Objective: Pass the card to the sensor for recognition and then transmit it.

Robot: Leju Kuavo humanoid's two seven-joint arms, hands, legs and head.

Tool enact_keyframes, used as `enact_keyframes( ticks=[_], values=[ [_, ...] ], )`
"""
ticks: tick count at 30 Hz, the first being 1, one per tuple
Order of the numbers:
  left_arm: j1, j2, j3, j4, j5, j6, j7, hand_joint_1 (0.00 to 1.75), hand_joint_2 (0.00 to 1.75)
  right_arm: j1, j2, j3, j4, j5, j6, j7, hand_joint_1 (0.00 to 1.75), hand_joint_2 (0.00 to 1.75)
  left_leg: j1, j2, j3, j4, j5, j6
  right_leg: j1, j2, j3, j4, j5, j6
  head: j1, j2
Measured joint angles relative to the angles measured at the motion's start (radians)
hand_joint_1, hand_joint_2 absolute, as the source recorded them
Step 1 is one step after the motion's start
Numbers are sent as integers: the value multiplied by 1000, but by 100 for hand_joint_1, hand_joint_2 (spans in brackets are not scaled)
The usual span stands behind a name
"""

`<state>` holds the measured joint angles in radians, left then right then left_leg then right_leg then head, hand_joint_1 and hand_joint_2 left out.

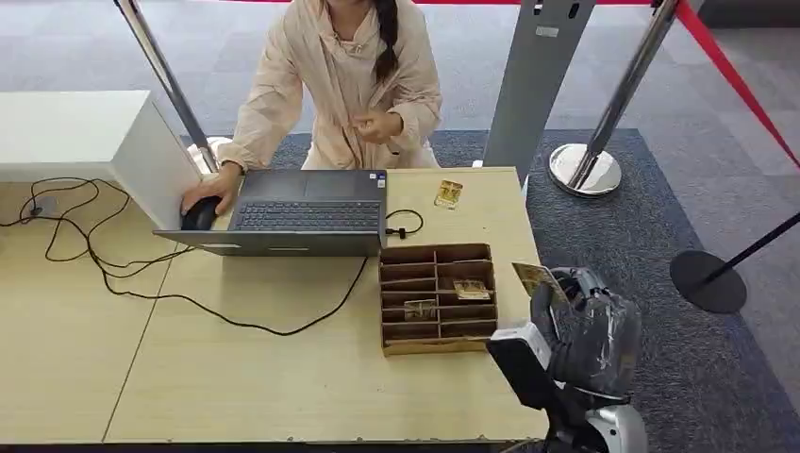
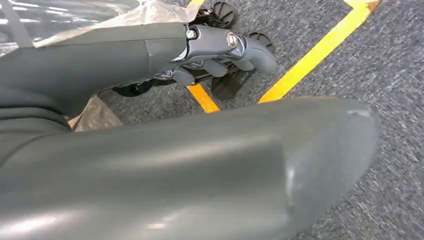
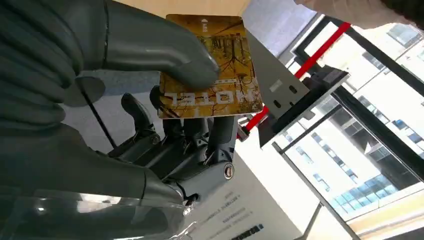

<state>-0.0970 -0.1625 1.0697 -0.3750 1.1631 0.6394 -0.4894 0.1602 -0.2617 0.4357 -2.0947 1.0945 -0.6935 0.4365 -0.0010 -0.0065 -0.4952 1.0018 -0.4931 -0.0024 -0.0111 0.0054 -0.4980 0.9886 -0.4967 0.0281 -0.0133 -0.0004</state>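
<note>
Right wrist view shows the right robot hand (image 3: 165, 115) pinching the card (image 3: 212, 65) between thumb and fingers, raised well above the tabletop (image 1: 283, 368) beside the box (image 1: 439, 297). Keep the pinch firm and the card face flat toward the sensor. The left robot hand (image 2: 220, 50) hangs open, empty.

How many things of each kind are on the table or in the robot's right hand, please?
Cards: 4, one in the right hand (card), two in the box, one lying near the laptop
Laptop: 1
Mouse: 1
Cardboard divider box: 1
White box: 1
Total: 8
</note>
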Motion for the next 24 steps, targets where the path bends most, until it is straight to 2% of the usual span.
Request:
enact_keyframes(
  ticks=[6, 11, 24],
  values=[
    [2, -8, 17, -16, 0, 0, 5, 0, 0, 42, 64, -43, 63, -45, 0, -114, 145, 175, 0, 0, 0, 0, 0, 0, 0, 0, 0, 0, 0, 0, 0, 0],
    [3, -16, 28, -22, 0, 0, 5, 0, 0, 65, 123, -77, 112, -63, 0, -171, 145, 175, 0, 0, 0, 0, 0, 0, 0, 0, 0, 0, 0, 0, 0, 0],
    [2, -31, 74, -30, 0, 0, 8, 0, 0, 119, 216, -173, 250, -101, 0, -246, 147, 175, 0, 0, -1, 0, 0, 0, 0, 0, -1, 0, 0, 0, 0, 0]
  ],
)
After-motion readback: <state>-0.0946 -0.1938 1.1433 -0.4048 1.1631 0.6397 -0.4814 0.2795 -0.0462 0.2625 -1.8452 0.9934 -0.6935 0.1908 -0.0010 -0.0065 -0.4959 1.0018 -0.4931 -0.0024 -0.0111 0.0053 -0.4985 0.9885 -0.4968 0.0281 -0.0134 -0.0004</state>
